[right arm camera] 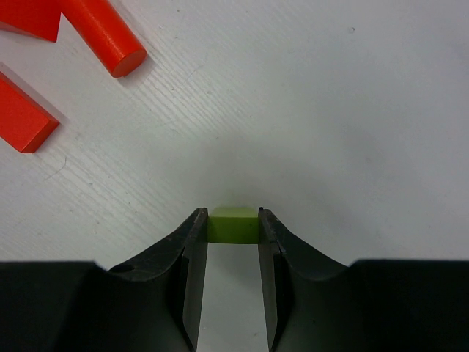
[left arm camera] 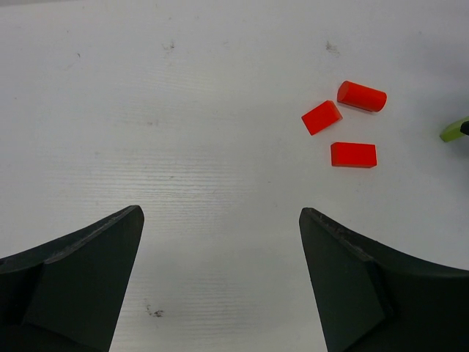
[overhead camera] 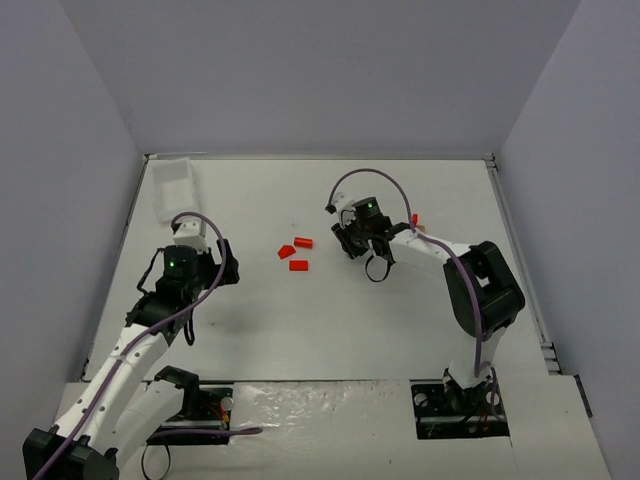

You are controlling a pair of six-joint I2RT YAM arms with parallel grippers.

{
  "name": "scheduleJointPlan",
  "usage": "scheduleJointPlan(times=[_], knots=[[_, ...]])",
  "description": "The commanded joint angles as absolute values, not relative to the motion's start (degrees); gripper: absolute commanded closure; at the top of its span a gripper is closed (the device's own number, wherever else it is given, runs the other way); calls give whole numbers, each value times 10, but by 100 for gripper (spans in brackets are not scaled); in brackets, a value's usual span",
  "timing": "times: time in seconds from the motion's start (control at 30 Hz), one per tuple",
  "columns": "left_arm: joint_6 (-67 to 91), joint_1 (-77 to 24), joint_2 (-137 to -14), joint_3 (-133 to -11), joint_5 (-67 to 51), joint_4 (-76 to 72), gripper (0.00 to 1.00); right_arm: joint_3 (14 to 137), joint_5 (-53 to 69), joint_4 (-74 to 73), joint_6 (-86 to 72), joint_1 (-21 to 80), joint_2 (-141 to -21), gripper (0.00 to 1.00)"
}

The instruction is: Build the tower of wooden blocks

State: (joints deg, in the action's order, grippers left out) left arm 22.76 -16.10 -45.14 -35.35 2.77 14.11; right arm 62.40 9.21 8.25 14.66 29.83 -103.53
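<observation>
Three red-orange blocks lie close together on the white table: a wedge [overhead camera: 286, 252], a cylinder [overhead camera: 303, 242] and a flat bar [overhead camera: 298, 265]. My right gripper [overhead camera: 346, 243] sits just right of them, shut on the pale yellow-green stick [right arm camera: 234, 224], held low over the table. The cylinder [right arm camera: 102, 33] and bar [right arm camera: 22, 114] show at the upper left of the right wrist view. My left gripper [left arm camera: 220, 227] is open and empty, left of the blocks [left arm camera: 353, 155]. The stick's end [left arm camera: 454, 130] shows at that view's right edge. A tan piece shows by my right forearm.
A clear white plastic tray [overhead camera: 175, 185] stands at the back left corner. Another small red piece [overhead camera: 414, 219] lies beside the right arm's forearm. Grey walls enclose the table on three sides.
</observation>
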Motion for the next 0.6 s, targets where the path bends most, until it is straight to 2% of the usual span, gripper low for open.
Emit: scheduleJointPlan(times=[0.0,0.2,0.57], knots=[[229,-158,-453,-364,37,116,14,594,116,130,129,281,-995,85],[228,-158,-462,-363,37,109,14,569,124,142,118,271,-981,75],[232,-158,-469,-359,32,102,14,588,119,137,100,268,-954,42]])
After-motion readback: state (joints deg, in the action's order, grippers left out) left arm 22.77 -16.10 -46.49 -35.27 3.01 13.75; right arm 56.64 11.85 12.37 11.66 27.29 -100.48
